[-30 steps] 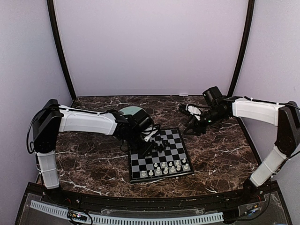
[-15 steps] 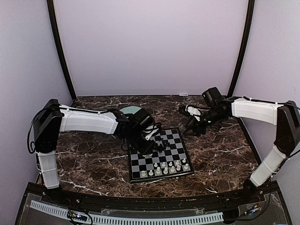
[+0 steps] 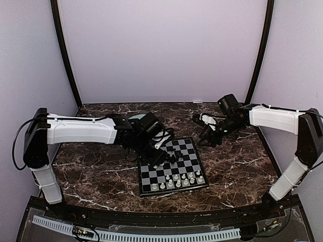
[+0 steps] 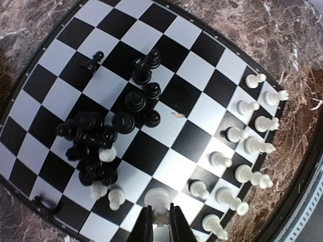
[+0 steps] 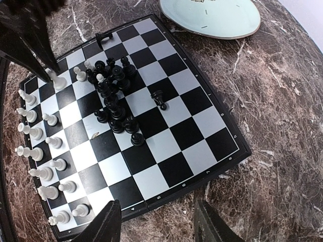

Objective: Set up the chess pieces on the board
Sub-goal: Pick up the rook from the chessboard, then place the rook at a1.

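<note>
The board (image 3: 174, 190) lies in the middle of the table, and shows in the left wrist view (image 4: 192, 141) and the right wrist view (image 5: 166, 166). Cream-white pieces (image 3: 181, 180) stand in two rows along its near edge. Several black pieces (image 4: 101, 136) lie heaped near the middle, with a few white ones mixed in. My left gripper (image 4: 160, 224) is shut on the top of a white piece (image 4: 159, 199) over the board's left side. My right gripper (image 5: 159, 227) is open and empty above the table just past the board's far right edge.
A round pale green plate (image 3: 137, 118) lies behind the board's left corner, partly hidden by the left arm; it also shows in the right wrist view (image 5: 212, 15). Dark marble table all round, with walls at the back and sides.
The left arm's shoulder and elbow have swung left and stretched out, while its gripper stays over the board's left side. The right gripper has hardly moved.
</note>
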